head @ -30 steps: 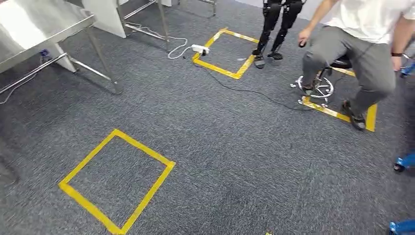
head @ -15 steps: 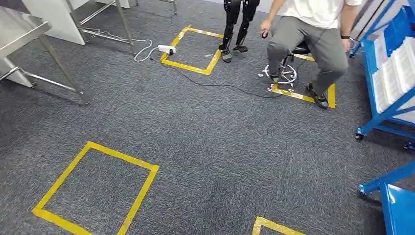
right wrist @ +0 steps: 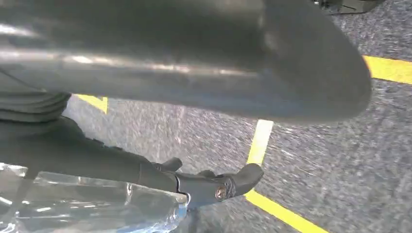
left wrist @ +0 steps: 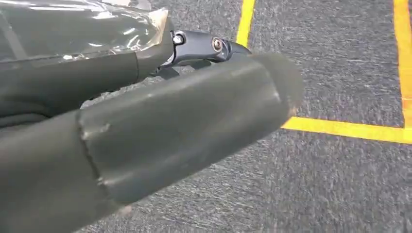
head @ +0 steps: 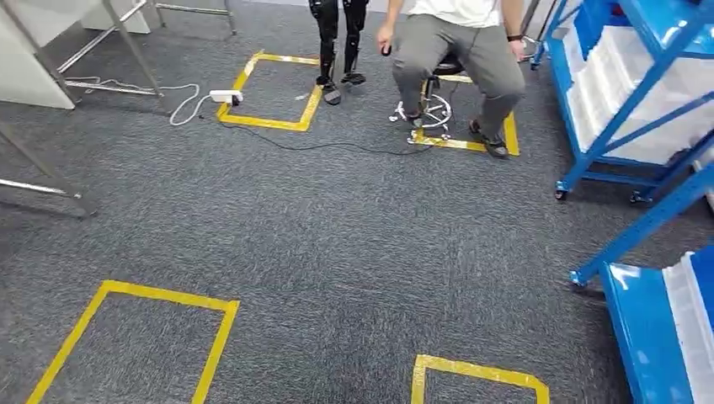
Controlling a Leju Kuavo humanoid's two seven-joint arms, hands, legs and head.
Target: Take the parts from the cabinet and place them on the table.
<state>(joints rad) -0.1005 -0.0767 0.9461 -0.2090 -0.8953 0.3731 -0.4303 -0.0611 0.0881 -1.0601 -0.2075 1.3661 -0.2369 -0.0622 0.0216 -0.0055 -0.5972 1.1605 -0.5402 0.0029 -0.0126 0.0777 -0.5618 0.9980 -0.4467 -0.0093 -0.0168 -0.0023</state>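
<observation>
On the far left we saw the bare steel legs of a table [head: 50, 190], and on the near left a yellow tape square [head: 217, 353] on the grey carpet [head: 337, 244]. Farther off lay a white power strip [head: 226, 97], then a pair of dark robot legs [head: 328, 50] and a seated person [head: 455, 50] on a wheeled stool [head: 429, 109]. At the right stood the blue metal cabinet [head: 623, 118], its white bins [head: 606, 76] too blurred to show parts. Our left hand [left wrist: 145, 126] and right hand [right wrist: 194, 58] hung over the carpet; glossy clear plastic [left wrist: 82, 29] lay by the dark fingers [left wrist: 204, 46], and we could not tell whether either hand held anything.
</observation>
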